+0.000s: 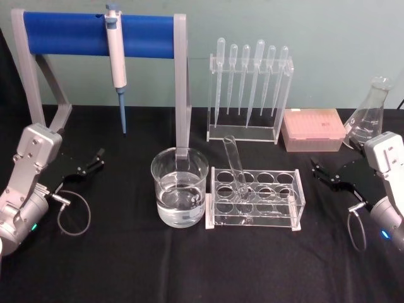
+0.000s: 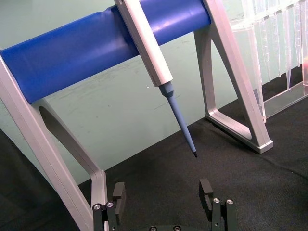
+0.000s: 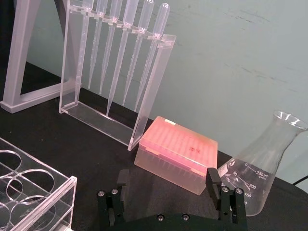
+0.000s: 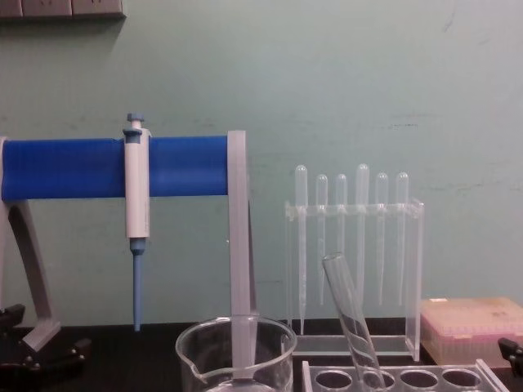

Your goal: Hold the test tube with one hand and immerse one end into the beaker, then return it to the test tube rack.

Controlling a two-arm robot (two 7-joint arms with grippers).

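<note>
I found the test tube (image 1: 235, 165) leaning in a hole near the left end of the rack (image 1: 297, 189). The beaker (image 1: 179, 189) stood just left of the rack, handy for a short dip. My left claw (image 1: 95, 161) and right claw (image 1: 317, 170) waited spread and empty, well out on either side of the rack.

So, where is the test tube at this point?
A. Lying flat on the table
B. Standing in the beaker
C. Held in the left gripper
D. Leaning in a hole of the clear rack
D: the test tube leans in the rack beside the beaker, while the left gripper and the right gripper sit open at the table's sides.
</note>
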